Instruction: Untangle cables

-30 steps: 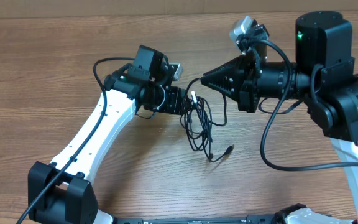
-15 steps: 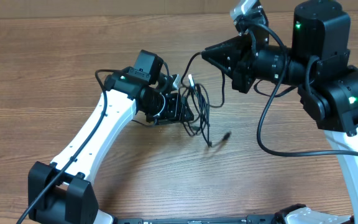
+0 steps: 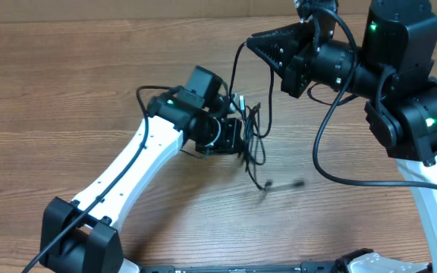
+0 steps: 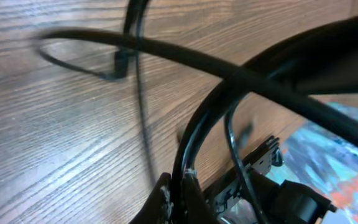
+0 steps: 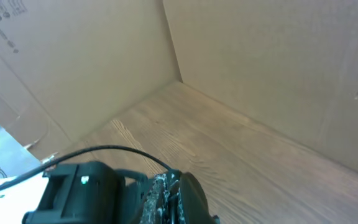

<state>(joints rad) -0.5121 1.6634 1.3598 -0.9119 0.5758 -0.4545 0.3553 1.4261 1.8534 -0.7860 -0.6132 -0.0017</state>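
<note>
Cables [image 3: 253, 142] sit in a tangled bunch at mid-table, right at the left claw [image 3: 240, 141], over the wood table [image 3: 67, 91]. From overhead the left claw looks closed into the bunch, but its body hides the exact grip. Left wrist view settles it: both fingers [image 4: 191, 193] are pinched on one black cord [image 4: 197, 130] that arcs up from them. That view also shows a thinner loop and a small plug [image 4: 120, 61] over the wood behind, blurred. Overhead only: a loose plug end [image 3: 296, 183] trails right of the bunch, blurred, can't tell if it touches the table. One thin strand [image 3: 234, 72] runs from the bunch up to the right claw [image 3: 253, 39], at the far edge with its tip pointing left. Overhead doesn't show how its jaws stand. In the right wrist view the claw's tips are pressed shut. Same view shows cardboard walls [image 5: 278, 68] behind the table, barely seen from above.
</note>
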